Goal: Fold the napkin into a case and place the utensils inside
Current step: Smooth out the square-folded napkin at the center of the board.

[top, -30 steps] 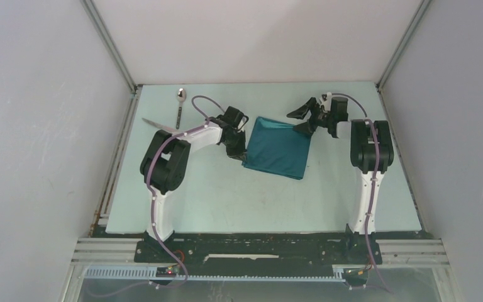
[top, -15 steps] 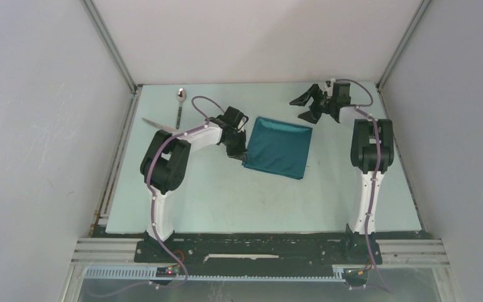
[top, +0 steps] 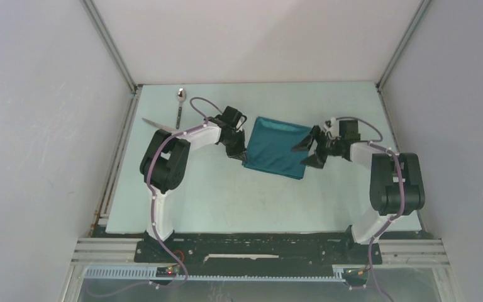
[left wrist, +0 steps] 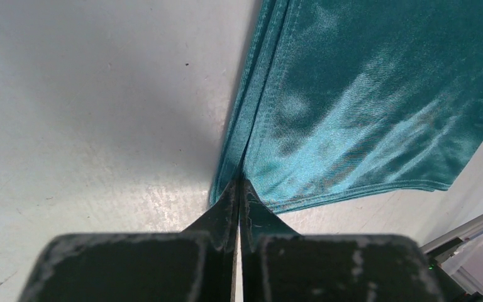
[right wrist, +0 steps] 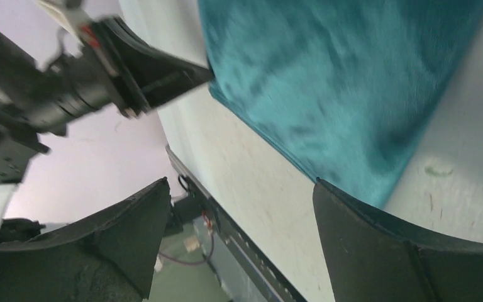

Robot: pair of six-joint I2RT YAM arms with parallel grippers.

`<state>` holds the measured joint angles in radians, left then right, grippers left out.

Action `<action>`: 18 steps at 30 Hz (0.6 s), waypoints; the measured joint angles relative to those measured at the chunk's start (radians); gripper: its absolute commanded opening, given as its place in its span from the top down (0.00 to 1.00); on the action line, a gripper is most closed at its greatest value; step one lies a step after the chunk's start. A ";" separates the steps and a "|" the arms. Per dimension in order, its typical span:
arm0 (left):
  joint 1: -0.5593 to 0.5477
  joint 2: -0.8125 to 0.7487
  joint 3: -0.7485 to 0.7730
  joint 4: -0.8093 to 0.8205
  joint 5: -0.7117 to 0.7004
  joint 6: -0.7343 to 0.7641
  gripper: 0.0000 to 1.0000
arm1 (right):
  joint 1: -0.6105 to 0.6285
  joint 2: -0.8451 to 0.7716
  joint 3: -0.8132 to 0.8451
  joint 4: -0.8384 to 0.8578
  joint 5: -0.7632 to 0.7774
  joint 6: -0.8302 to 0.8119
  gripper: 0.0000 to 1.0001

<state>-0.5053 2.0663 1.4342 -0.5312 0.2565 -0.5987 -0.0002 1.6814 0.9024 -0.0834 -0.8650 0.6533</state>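
Napkin (top: 278, 147) folded double (layered hem shows in L wrist view), flat on worktop (top: 226, 195), just past centre toward 12 o'clock. L end effector (top: 241, 154) clenched on napkin's 9 o'clock edge. R end effector (top: 309, 151) at 3 o'clock edge, jaws spread wide, grasping nothing. Spoon (top: 180, 100) & knife (top: 157, 124) at napkin's 10 o'clock, well apart from it, near far-left corner.

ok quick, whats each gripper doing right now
Left gripper: shut on the napkin, pinching its left edge.
Right gripper: open, holding nothing, beside the napkin's right edge.
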 measured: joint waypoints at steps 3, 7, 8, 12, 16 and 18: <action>0.004 0.001 0.000 0.000 0.007 -0.005 1.00 | 0.021 0.000 -0.074 -0.022 -0.016 -0.026 0.09; 0.010 0.002 0.000 0.000 0.013 -0.008 1.00 | 0.033 0.002 -0.135 0.017 -0.035 -0.031 0.09; 0.010 0.002 0.000 0.000 0.013 -0.010 1.00 | 0.031 0.006 -0.147 0.029 -0.035 -0.031 0.09; 0.011 0.003 0.000 0.000 0.014 -0.014 1.00 | 0.014 0.039 -0.172 0.073 -0.034 -0.026 0.09; 0.012 0.004 0.000 0.000 0.018 -0.014 1.00 | 0.011 0.040 -0.180 0.077 -0.031 -0.026 0.09; 0.013 0.004 0.000 0.000 0.019 -0.015 1.00 | 0.000 0.027 -0.190 0.074 -0.027 -0.031 0.09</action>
<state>-0.4919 2.0701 1.4342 -0.5312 0.2756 -0.6136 0.0002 1.7084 0.7120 -0.0093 -0.8925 0.6228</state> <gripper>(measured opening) 0.003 0.906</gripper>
